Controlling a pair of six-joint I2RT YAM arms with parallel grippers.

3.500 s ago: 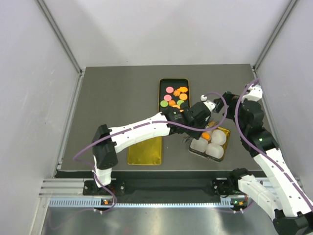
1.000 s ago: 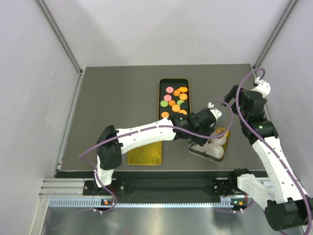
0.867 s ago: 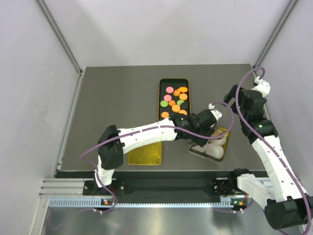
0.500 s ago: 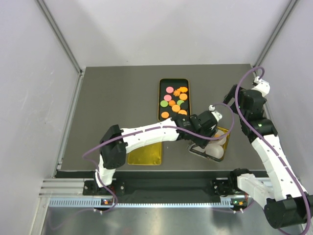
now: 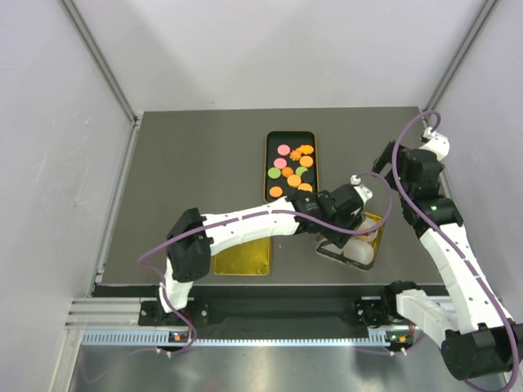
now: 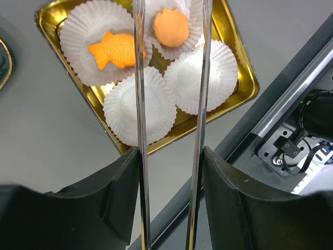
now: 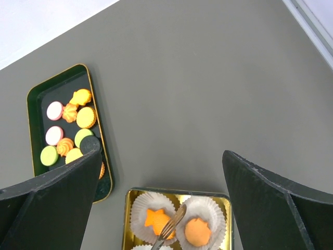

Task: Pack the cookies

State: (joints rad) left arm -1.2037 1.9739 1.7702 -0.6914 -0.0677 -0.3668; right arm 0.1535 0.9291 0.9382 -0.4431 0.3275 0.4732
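Observation:
The cookies (image 5: pixel 290 167) lie in a black tray (image 5: pixel 270 139); they also show in the right wrist view (image 7: pixel 70 133). A gold tin (image 6: pixel 244 78) holds white paper cups. One cup holds an orange fish-shaped cookie (image 6: pixel 114 49), another a round orange cookie (image 6: pixel 171 28); two cups (image 6: pixel 140 104) are empty. My left gripper (image 6: pixel 169 151) carries long metal tong blades (image 6: pixel 138 78). It hangs over the tin (image 5: pixel 374 220), blades apart, nothing pinched. My right gripper (image 7: pixel 161 153) is wide open and empty, high above the table beyond the tin.
A gold lid (image 5: pixel 243 255) lies at the table's near edge, left of the tin. The metal front rail (image 6: pixel 291 88) runs along the table's near edge. Grey walls close in both sides and the back.
The left gripper has come down a little over the tin. The right arm has moved a little further right.

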